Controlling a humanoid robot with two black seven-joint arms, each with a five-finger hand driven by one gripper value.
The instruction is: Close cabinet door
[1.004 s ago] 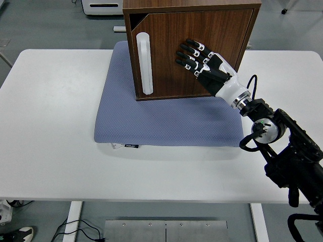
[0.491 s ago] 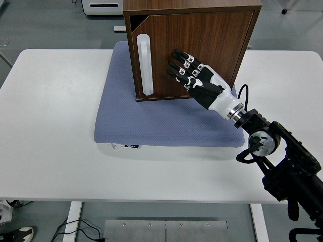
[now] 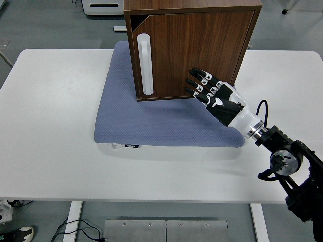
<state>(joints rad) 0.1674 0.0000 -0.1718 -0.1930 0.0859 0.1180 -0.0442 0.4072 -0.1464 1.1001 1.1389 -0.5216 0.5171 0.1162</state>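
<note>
Wooden cabinet (image 3: 194, 48) standing on a blue-grey mat (image 3: 166, 118) atop the white bench (image 3: 50, 126), door (image 3: 199, 55) flush shut, white handle (image 3: 145, 63) at left. Right hand (image 3: 214, 93) near door's lower edge, fingers (image 3: 199, 80) extended, holding nothing.

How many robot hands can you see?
1. The right hand reaches in from the right, fingers spread low in front of the cabinet door. The left hand is out of view.
</note>
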